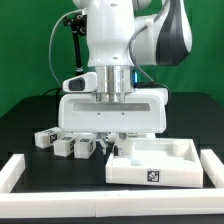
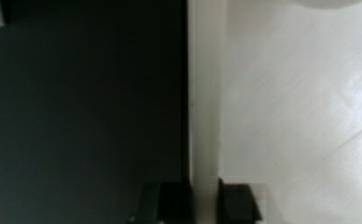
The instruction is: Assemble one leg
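No letters, numbers or brand names are legible in either view. The only signs are black-and-white square tags. In the exterior view, one tag (image 1: 152, 177) stands on the front wall of the white tray (image 1: 125, 172). Further tags stand on the legs (image 1: 62, 147). Their patterns are too small to decode.

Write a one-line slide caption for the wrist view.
Two-finger gripper clamped on the edge of a white plastic tray, black table beyond.

Green backdrop (image 1: 25, 50) behind a matte black tabletop (image 1: 20, 122).
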Motion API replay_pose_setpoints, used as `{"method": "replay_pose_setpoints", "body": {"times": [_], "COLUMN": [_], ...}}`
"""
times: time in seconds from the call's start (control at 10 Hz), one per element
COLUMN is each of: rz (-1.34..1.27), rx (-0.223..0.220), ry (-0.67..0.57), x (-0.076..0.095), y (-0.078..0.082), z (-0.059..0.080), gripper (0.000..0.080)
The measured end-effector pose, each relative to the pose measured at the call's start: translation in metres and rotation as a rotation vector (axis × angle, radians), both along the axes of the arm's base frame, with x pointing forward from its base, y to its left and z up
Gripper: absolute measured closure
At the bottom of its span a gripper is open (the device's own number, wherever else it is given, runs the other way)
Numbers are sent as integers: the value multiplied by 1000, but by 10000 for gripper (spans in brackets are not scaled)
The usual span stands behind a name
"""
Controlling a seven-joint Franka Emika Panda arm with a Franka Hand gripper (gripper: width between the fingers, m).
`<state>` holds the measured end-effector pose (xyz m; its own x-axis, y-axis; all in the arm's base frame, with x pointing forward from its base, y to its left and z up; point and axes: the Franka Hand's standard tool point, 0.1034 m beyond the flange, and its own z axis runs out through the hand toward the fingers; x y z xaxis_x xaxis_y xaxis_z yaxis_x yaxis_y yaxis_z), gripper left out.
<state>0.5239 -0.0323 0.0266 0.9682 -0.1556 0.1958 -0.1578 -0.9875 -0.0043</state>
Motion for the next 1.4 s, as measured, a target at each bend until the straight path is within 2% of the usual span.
{"method": "replay_pose_setpoints", "body": {"times": [0.1,0.2,0.6,0.8,0.9,1.0,1.1,1.2,1.3,1.4], "rz": [2,32,101,101,101,101,101,101,101,101], "rx": [0,-6,-49,-53,-53,-53,-53,-53,-53,-53], "ry": [-2,-13,-67,-71,-70,-70,-70,-70,-70,-70], "x": [2,12,43,46,46,46,46,46,46,46], "y": [2,11,13,11,11,11,10,10,10,10], "z": [0,0,-4,-3,-4,-4,-4,-4,-4,-4], "gripper": [747,747,747,747,679,543,543,343,220,220]}}
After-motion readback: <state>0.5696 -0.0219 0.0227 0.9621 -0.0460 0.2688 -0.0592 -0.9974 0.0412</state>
